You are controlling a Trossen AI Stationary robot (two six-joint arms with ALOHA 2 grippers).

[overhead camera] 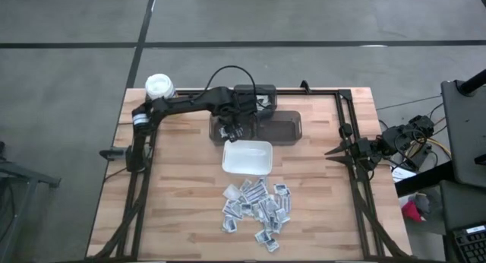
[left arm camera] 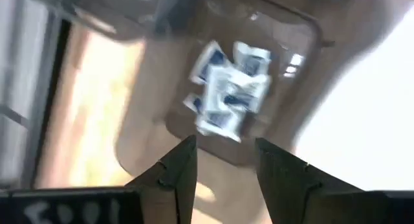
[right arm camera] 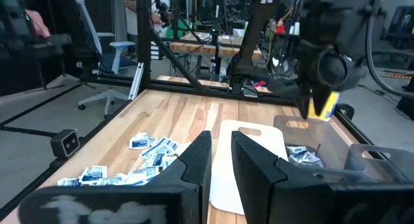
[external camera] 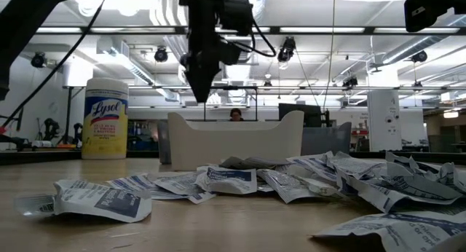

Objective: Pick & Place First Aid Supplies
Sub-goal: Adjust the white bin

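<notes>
- Packets [overhead camera: 257, 204], the first aid supplies, lie heaped on the wooden surface [overhead camera: 175, 187] just in front of the white dish [overhead camera: 247, 157], a loose pile waiting to be picked through.
- More packets [left arm camera: 228, 89] already sit bunched in the dark clear tray [overhead camera: 288, 128] behind the dish, so that tray looks like the drop spot.
- Left gripper [left arm camera: 225, 169] hangs over the tray with its fingers apart and nothing between them, directly above that bunch: my read is a release, hands free for the next pick.
- Right gripper [right arm camera: 220, 160] waits out at the surface's right edge, fingers a little apart, empty.
- Yellow canister [external camera: 106, 119] stands off at the far left corner, clear of the work.
</notes>
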